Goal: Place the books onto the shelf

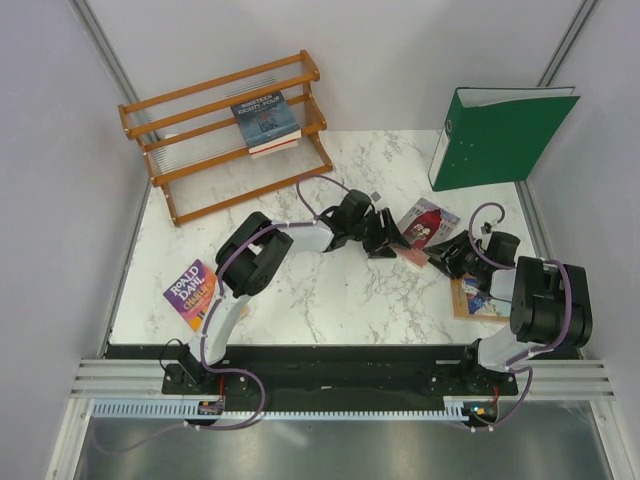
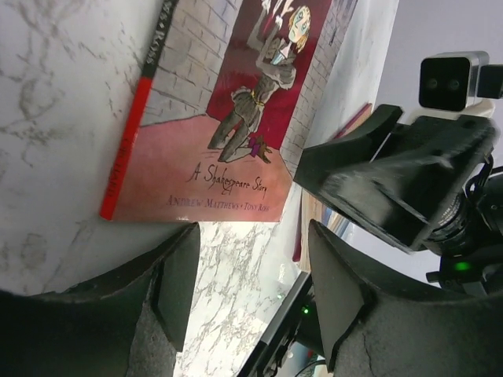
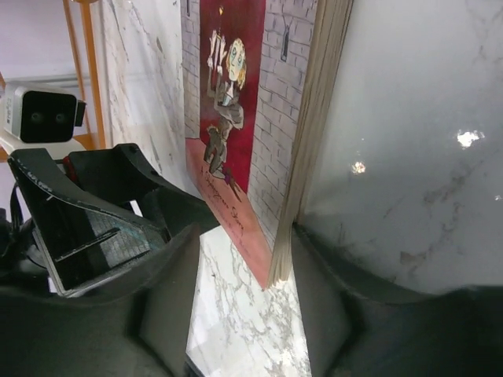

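Observation:
A pink-maroon book lies on the marble between both grippers. My left gripper sits at its left edge, and in the left wrist view it is open and empty, with the book just beyond the fingertips. My right gripper is at the book's near right corner; its jaws stand apart, with the book's corner between them, close to the right finger. The shelf holds a dark blue book on top of another. A yellow-purple book lies front left. An orange-brown book lies under my right arm.
A big green ring binder stands at the back right, against the wall. The table is white marble, with walls close on the left and right. The left gripper's body looms close in the right wrist view.

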